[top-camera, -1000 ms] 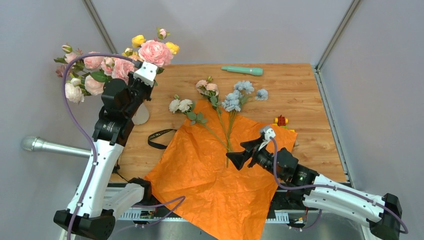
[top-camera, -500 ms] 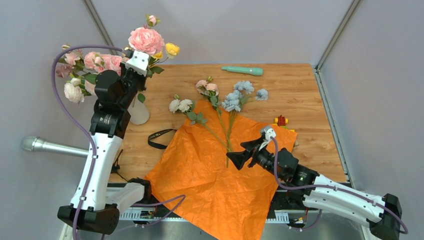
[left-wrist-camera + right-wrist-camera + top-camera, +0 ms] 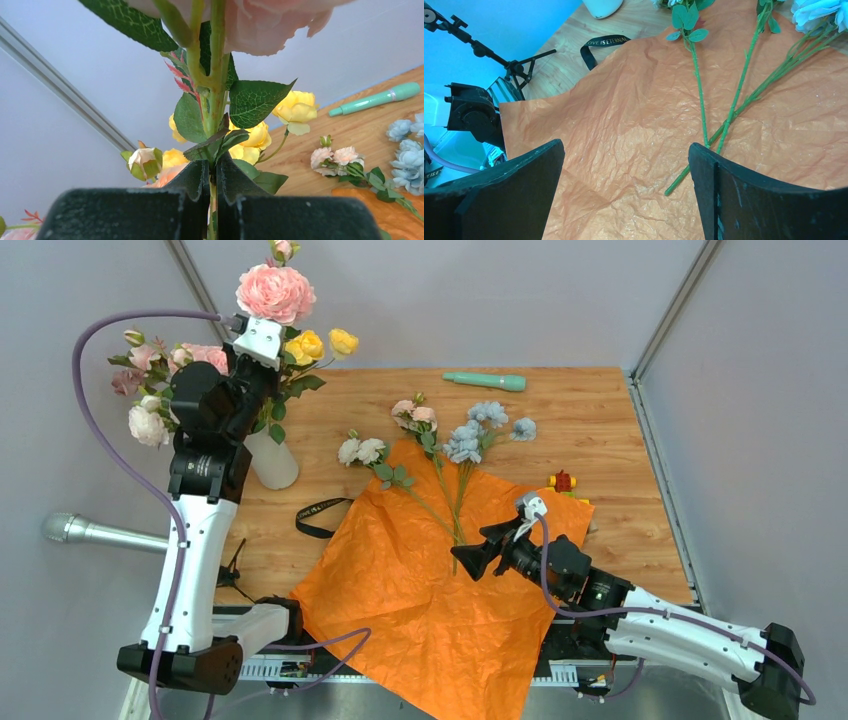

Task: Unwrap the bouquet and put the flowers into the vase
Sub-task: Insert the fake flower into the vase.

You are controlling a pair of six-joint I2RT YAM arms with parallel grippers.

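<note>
Flowers point(image 3: 463, 445): three stems on paper point(image 3: 420, 620) | left gripper point(image 3: 213, 172) clamps pink stem point(image 3: 216, 95) | right gripper point(image 3: 625, 150) apart

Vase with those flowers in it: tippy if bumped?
Probably tippy: the vase is tall and narrow, and its flowers fan out wide, mostly leftward. On the smooth wooden table a low push might slide it; a high one likely topples it.
</note>
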